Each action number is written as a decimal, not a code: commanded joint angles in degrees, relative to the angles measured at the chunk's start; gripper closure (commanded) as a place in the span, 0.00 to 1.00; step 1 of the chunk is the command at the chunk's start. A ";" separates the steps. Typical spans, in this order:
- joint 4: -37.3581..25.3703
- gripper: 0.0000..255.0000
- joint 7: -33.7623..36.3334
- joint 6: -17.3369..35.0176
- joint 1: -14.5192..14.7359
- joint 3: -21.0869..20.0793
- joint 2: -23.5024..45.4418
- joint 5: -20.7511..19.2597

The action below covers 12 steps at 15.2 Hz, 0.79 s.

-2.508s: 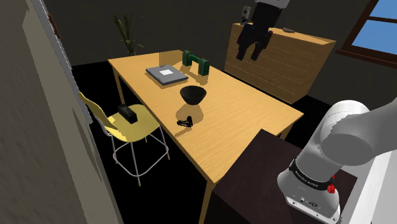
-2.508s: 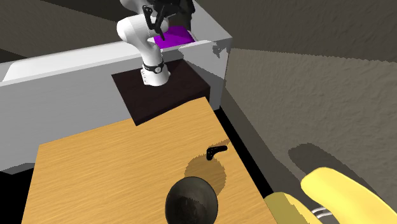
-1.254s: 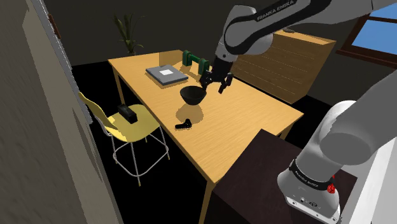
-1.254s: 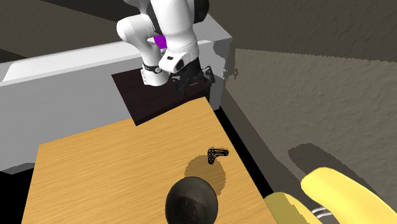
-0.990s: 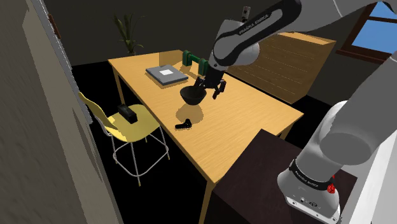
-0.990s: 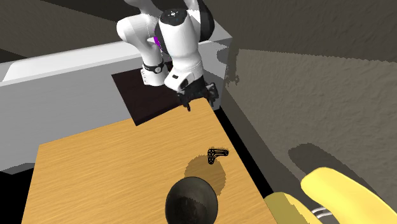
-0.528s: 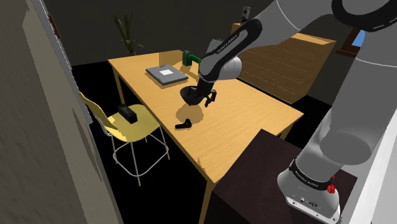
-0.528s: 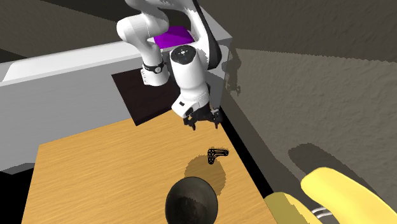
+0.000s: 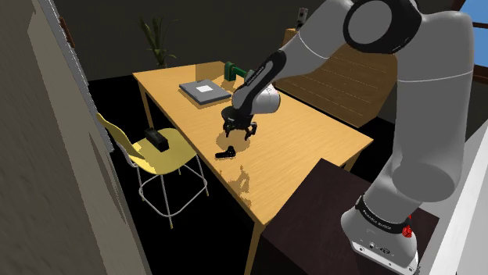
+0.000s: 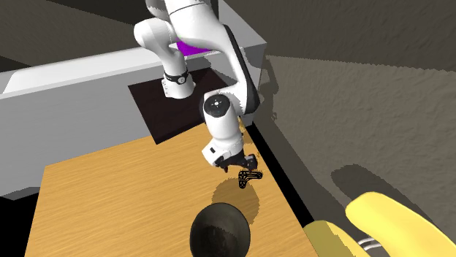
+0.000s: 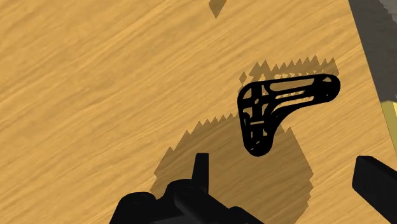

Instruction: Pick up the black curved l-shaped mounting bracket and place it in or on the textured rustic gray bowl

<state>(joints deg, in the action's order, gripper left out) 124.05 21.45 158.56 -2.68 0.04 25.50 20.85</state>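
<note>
A white robot arm reached from its dark stand [image 9: 328, 195] over a wooden table [image 9: 313, 137] in a dim room. Its black gripper [image 9: 237, 134] pointed down at the tabletop and hung just above the black curved bracket [image 9: 227, 152], not touching it.

The bracket lay flat on the wood, close to the long edge of the tabletop that faced a yellow chair [image 9: 160, 160], roughly midway along that edge. In the second exterior view the gripper [image 10: 240, 163] sat just above the bracket [image 10: 249, 176]. A dark, rough-surfaced bowl [image 10: 220, 232] stood upright on the tabletop, farther along from the stand, near the bracket but clear of it.

From the wrist camera the bracket [image 11: 280, 108] appeared as an open-work L with a rounded bend, one leg longer than the other. The gripper [image 11: 283, 162] had its jaws spread wide with nothing between them. The two black fingers [image 11: 200, 168] stood well apart on either side of the bowl's shadow, and the bracket lay just ahead of them.

Toward the far end of the tabletop lay a flat grey book [image 9: 205, 91], with a green object [image 9: 232, 72] beside it near the far edge. A small black item [image 9: 158, 141] rested on the chair seat. A potted plant [image 9: 160, 39] stood beyond the table's far corner, and a wooden cabinet [image 9: 352, 78] stood behind the table.
</note>
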 commanded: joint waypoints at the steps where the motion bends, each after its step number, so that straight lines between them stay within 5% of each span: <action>1: -2.67 0.00 0.80 1.23 -0.07 -0.06 3.74 0.66; 12: -5.71 0.00 -0.06 4.42 -0.56 -1.37 9.84 1.63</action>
<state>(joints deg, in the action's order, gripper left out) 118.39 21.41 162.90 -3.22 -1.29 35.23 22.46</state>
